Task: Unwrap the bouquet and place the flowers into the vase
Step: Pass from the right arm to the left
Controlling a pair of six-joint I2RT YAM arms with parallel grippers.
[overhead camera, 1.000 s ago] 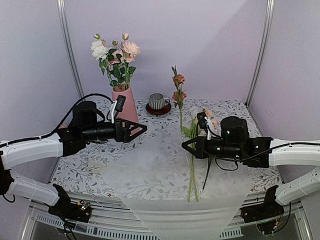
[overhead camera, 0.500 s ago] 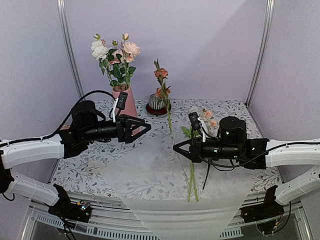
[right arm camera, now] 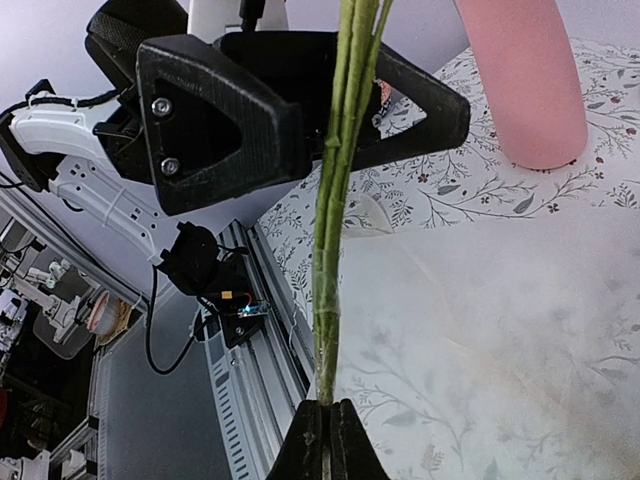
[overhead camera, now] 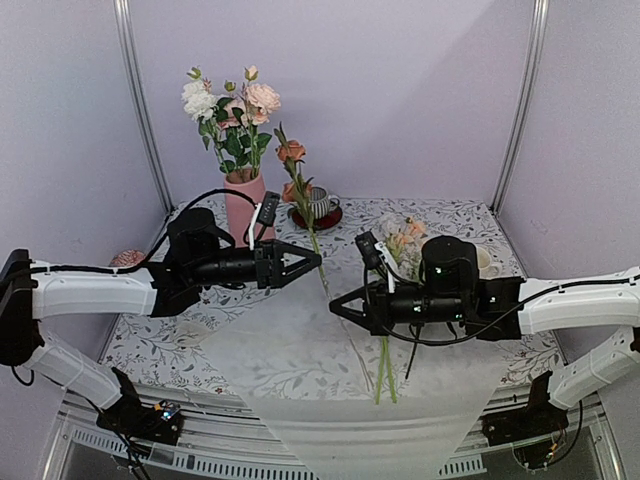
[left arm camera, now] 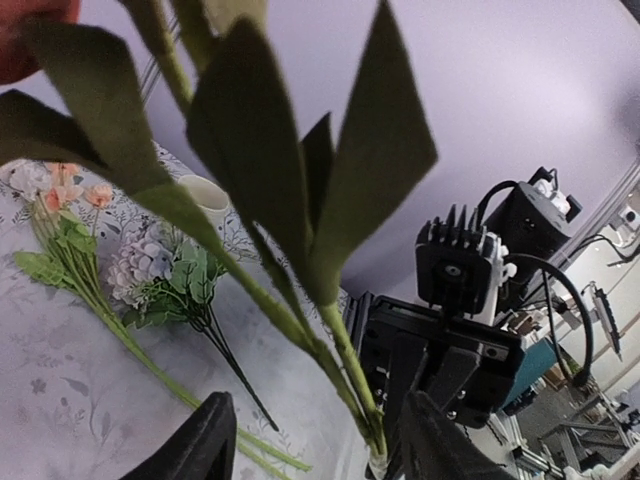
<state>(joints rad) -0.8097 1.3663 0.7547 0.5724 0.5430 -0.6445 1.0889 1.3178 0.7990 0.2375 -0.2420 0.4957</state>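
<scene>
My right gripper (overhead camera: 336,303) (right arm camera: 322,420) is shut on the green stem of a flower (overhead camera: 291,152) with orange blooms, and holds it upright but leaning left. My left gripper (overhead camera: 312,262) (left arm camera: 318,400) stands open around that stem (left arm camera: 345,365), one finger on each side, without touching it. The pink vase (overhead camera: 243,205) (right arm camera: 520,90) stands at the back left and holds several white and peach flowers (overhead camera: 230,110). More flowers (overhead camera: 385,350) (left arm camera: 150,270) lie on the bouquet's wrapping paper (overhead camera: 290,350), which is spread flat.
A grey striped mug (overhead camera: 320,203) on a red saucer stands to the right of the vase. A cream mug (overhead camera: 486,260) (left arm camera: 205,195) sits behind my right arm. Metal posts and lilac walls close in the back and sides.
My right gripper has carried the flower to the left. My left arm has reached to the right until its jaws stand around the stem, and the jaws have narrowed.
</scene>
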